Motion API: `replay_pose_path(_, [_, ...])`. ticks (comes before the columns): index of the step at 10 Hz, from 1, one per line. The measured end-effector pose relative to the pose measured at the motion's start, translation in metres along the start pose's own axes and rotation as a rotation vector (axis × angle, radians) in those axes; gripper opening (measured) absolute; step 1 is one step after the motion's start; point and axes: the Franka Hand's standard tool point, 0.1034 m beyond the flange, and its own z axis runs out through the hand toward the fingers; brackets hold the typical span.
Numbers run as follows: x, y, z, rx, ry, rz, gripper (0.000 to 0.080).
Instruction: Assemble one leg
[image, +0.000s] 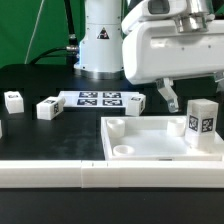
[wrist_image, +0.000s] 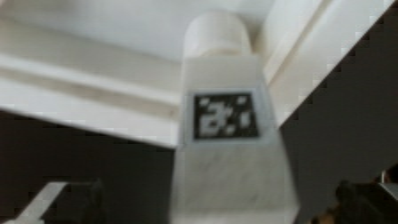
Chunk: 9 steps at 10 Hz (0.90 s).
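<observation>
A white leg (image: 201, 121) with a black-and-white tag stands upright on the near right corner of the large white panel (image: 150, 140), which has round corner sockets. I cannot tell whether its foot sits in a socket. My gripper (image: 192, 100) is open and straddles the leg; one finger (image: 168, 96) shows to the exterior view's left of it. In the wrist view the leg (wrist_image: 224, 150) fills the middle, its round end (wrist_image: 217, 35) against the panel (wrist_image: 71, 80). Dark gaps separate it from both fingertips (wrist_image: 57, 202). The gripper (wrist_image: 210, 205) does not touch it.
Three more white legs lie on the black table: one (image: 13, 100) at the exterior view's left, one (image: 48, 108) beside it, one (image: 137, 103) behind the panel. The marker board (image: 98, 98) lies in front of the robot base (image: 100, 45). A white rail (image: 60, 175) runs along the front.
</observation>
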Motion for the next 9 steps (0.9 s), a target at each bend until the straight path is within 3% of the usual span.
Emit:
replay_pose_path(1, [0.009, 0.001, 0.0, 0.006, -0.031, -0.002, 0.0649])
replay_pose_path(4, [0.001, -0.008, 0.001, 0.064, -0.276, 0.01, 0.0649])
replay_pose_path(5, [0.005, -0.009, 0.001, 0.087, -0.343, 0.008, 0.0649])
replay_pose_path(8, [0.005, -0.009, 0.003, 0.087, -0.34, 0.009, 0.0639])
replay_pose_path(9, [0.005, -0.009, 0.003, 0.087, -0.341, 0.009, 0.0469])
